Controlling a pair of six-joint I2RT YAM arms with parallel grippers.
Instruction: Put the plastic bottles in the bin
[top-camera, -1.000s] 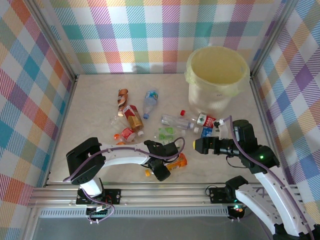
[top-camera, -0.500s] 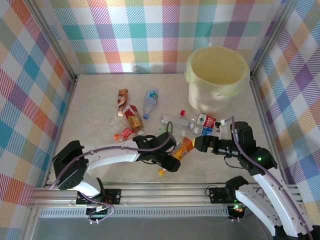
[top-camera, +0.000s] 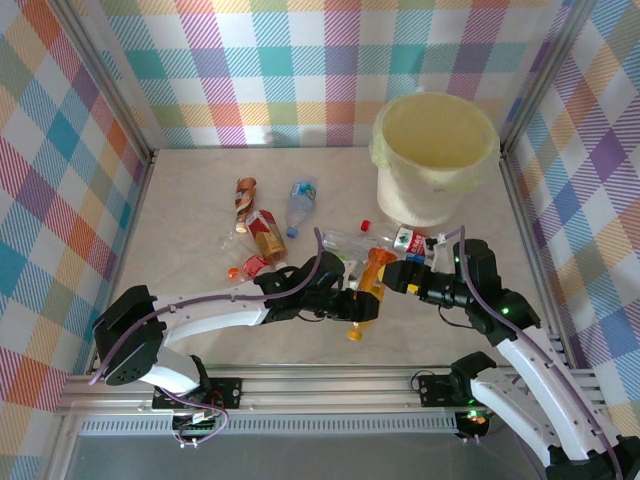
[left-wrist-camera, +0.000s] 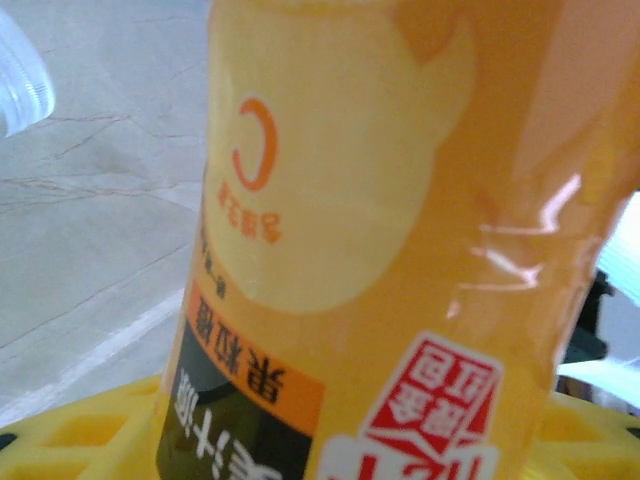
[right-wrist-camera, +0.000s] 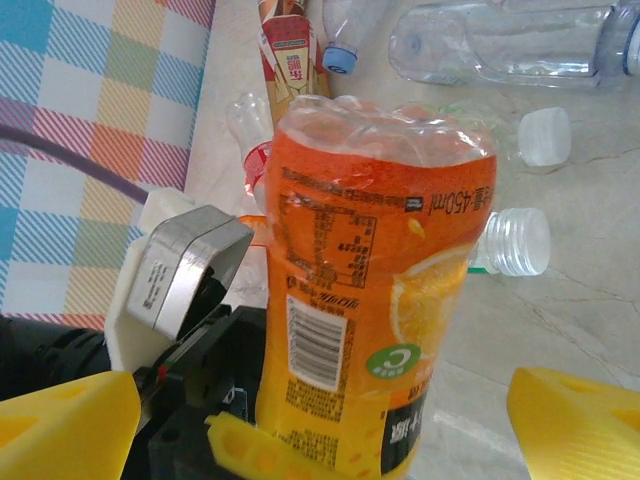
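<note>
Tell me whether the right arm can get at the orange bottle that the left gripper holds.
Probably yes: the open right gripper faces the orange bottle with nothing between them, and the left gripper leaves much of its body bare.

The left arm lies low, stretched along the near edge of the surface toward its middle, where the left gripper is clamped on an orange bottle. The right arm bends at the elbow over the near right corner, forearm pointing left. The right gripper has its yellow fingers spread wide either side of that bottle, clear of it.
</note>
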